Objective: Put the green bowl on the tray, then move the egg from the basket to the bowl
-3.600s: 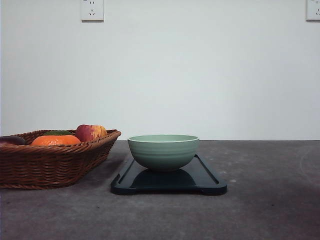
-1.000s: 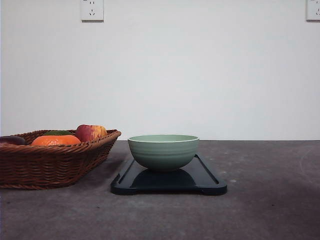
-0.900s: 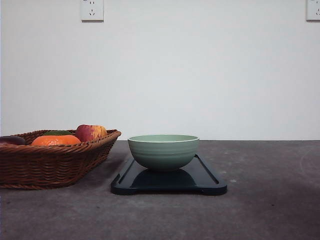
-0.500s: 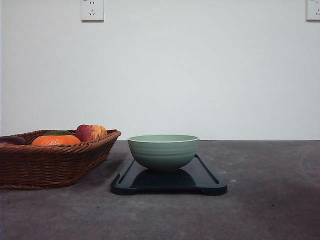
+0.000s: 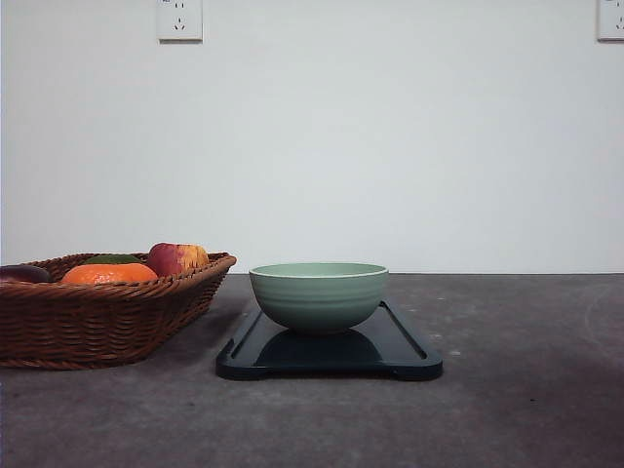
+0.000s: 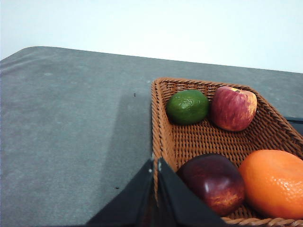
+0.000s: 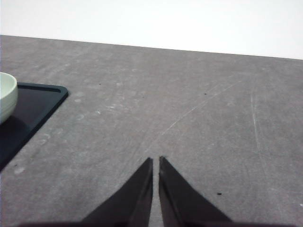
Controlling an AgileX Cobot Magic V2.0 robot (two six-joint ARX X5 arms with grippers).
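The green bowl stands upright on the dark tray at the table's middle. To its left sits the wicker basket. The egg is out of view. In the left wrist view my left gripper is shut and empty, its tips at the basket rim's near corner. My right gripper is shut and empty over bare table, with the tray corner and the bowl edge off to one side.
The basket holds a green lime, a red apple, a dark red fruit and an orange. Grey tabletop spreads to the right of the tray. A white wall rises behind.
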